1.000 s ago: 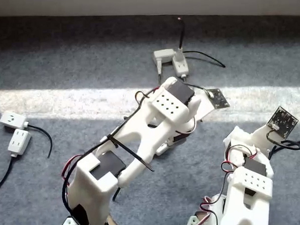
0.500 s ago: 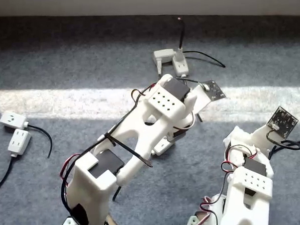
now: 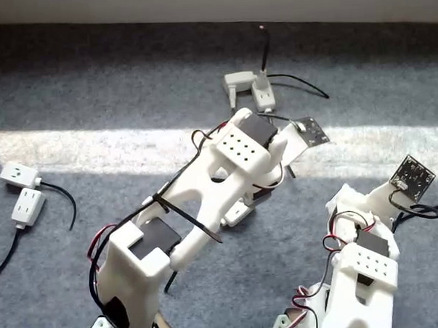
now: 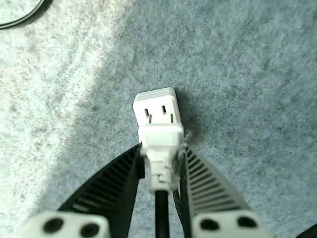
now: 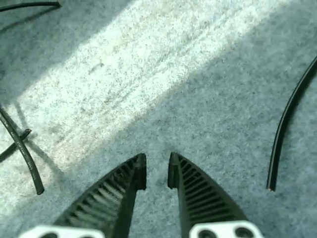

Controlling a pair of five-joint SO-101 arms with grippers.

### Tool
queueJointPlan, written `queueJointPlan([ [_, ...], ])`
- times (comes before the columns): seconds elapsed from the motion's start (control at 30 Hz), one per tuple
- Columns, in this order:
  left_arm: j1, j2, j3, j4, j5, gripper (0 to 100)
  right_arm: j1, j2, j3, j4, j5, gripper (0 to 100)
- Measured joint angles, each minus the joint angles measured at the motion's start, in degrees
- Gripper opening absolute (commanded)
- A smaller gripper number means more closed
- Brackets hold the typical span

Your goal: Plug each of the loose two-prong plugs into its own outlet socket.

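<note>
In the left wrist view my left gripper (image 4: pixel 159 161) is shut on a white two-prong plug (image 4: pixel 161 144) with a black cable. The plug's front meets a white outlet socket (image 4: pixel 154 106) lying on the grey carpet, two slots showing on its upper face. In the high view the left arm (image 3: pixel 237 152) stretches over the middle of the carpet, and a white piece (image 3: pixel 238 212) pokes out from under it. My right gripper (image 5: pixel 157 172) hovers over bare carpet, its fingers a narrow gap apart and holding nothing. The right arm (image 3: pixel 365 263) sits at the lower right.
A white plug (image 3: pixel 237 83) and outlet block (image 3: pixel 264 95) with a black cable lie at the far centre. Two white outlet blocks (image 3: pixel 19 175) (image 3: pixel 28 205) lie at the left edge. Black cables (image 5: pixel 285 124) (image 5: pixel 22 146) cross the carpet near the right gripper.
The left arm's wrist shifted slightly farther away and to the left between one second and half a second ago, then held still. The right arm has not moved.
</note>
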Motion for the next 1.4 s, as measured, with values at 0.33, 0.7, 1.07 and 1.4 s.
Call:
queueJointPlan([
  [0.33,-2.64,0.00,4.40,-2.99,0.18,1,0.00,0.00,0.00,0.00,0.00,8.9],
  [0.7,-2.20,0.00,4.40,-2.99,0.26,1,0.00,0.00,0.00,0.00,-0.18,9.0],
  [1.07,-2.02,0.00,4.92,-4.31,0.35,1,0.00,0.00,0.00,0.00,-0.18,9.0],
  [1.4,-2.02,0.00,4.92,-4.75,2.90,1,0.00,0.00,0.00,0.00,-0.18,9.0],
])
